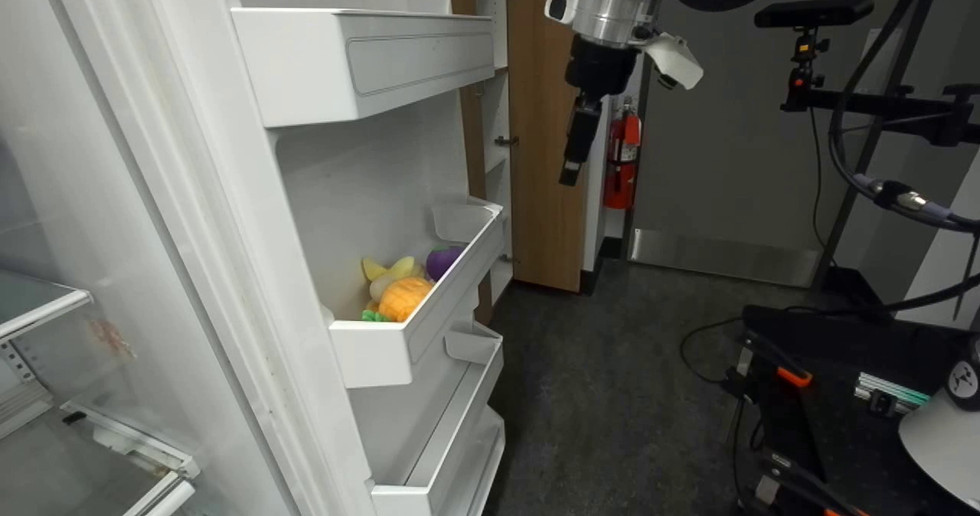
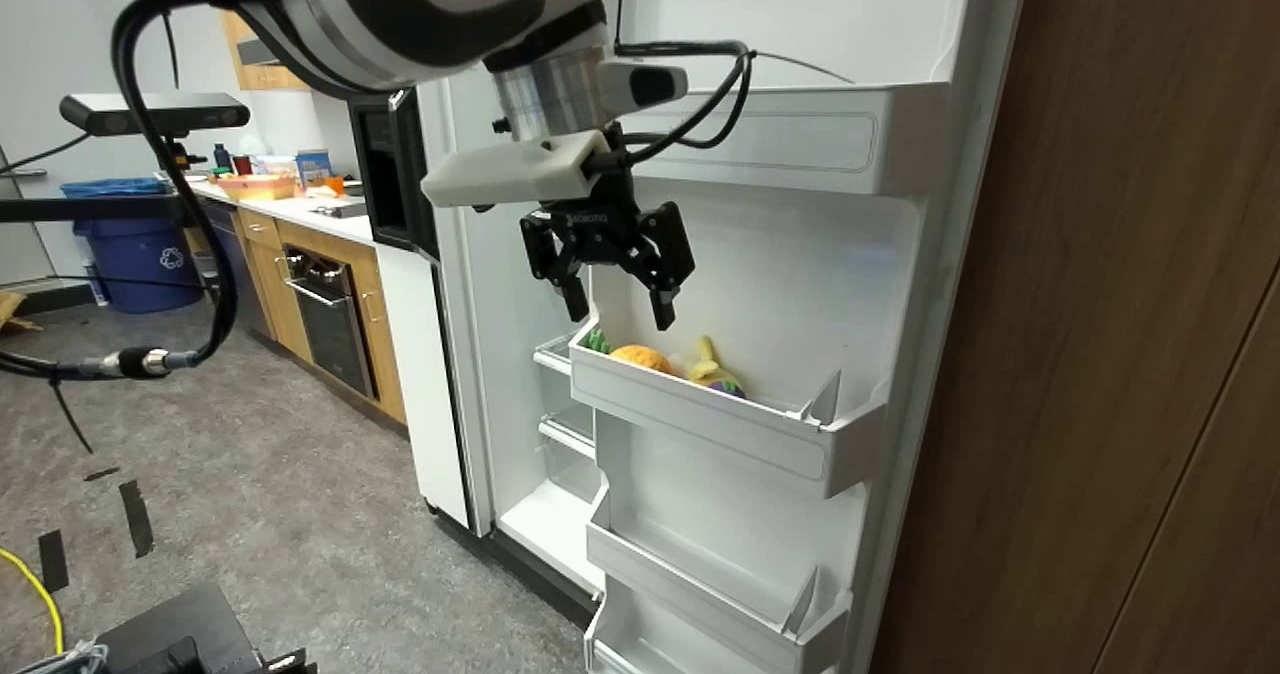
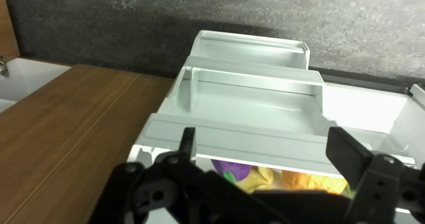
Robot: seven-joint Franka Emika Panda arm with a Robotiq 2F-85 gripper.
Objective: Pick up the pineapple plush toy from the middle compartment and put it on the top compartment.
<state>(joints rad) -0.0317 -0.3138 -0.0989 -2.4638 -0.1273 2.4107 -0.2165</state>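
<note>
The pineapple plush toy [image 1: 404, 299] has an orange-yellow body and a green tuft. It lies in the middle compartment [image 1: 371, 354]; the front wall partly hides it in an exterior view [image 2: 642, 358]. In the wrist view it [image 3: 312, 179] shows between the bin rim and the gripper body. The top compartment [image 1: 421, 60] is the white bin above, also seen in an exterior view [image 2: 780, 139]; it is out of the wrist view. My gripper [image 2: 620, 309] is open and empty, fingers pointing down. It hangs in front of the door, higher than the middle bin and apart from it [image 1: 570, 173].
A yellow banana-shaped toy [image 1: 390, 271] and a purple toy [image 1: 442, 262] lie beside the pineapple. Lower white bins [image 2: 700, 579] are under the middle one. A wooden cabinet [image 2: 1130, 354] adjoins the door. Fridge shelves [image 1: 46, 302] are on the door's other side.
</note>
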